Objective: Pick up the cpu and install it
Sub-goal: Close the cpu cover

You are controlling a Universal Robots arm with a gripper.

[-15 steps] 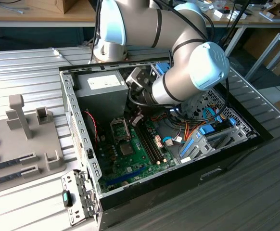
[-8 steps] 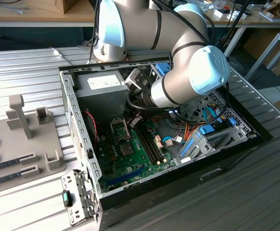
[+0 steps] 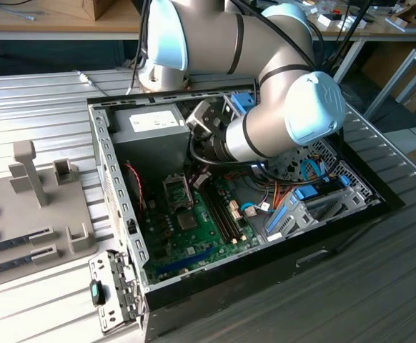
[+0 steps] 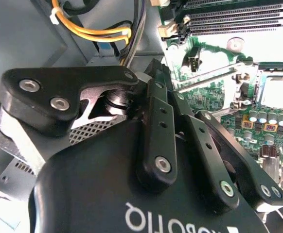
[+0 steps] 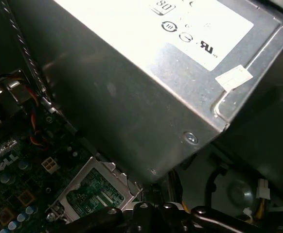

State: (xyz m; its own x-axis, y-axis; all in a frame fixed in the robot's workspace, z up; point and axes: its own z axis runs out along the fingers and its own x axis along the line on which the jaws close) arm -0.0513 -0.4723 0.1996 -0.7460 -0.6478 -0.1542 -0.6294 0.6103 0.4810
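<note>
Gripper [image 3: 201, 171]: black, on the wrist of the silver-grey jointed arm [image 3: 294, 107], low inside the open black-and-grey metal computer case [image 3: 111, 186]. Wide or narrow: narrow. Whether it holds anything: cannot tell.

Exterior view:
- Flat grey tray with upright pegs [image 3: 8, 200] lies on the ribbed metal table at 9 o'clock from the case, well apart from the gripper.
- Grey box-shaped power supply [image 3: 151, 136] sits at 11 o'clock from the gripper.
- Green motherboard [image 3: 194, 236] spreads at 6 o'clock.
- Square metal-framed processor socket [image 3: 178, 191] is just beside the gripper at 7 o'clock.

First wrist view adds the power supply's white printed label [image 5: 180, 19] with certification marks, and green showing through the socket frame's window.

Second wrist view adds the gripper's black linkage bars [image 4: 153, 131], long black memory slots [image 4: 238, 17], yellow cables [image 4: 93, 34], and a pale square inside the socket frame.

Cpu: position, heading and long axis cannot be told; it may be the pale square in the socket, unconfirmed.
</note>
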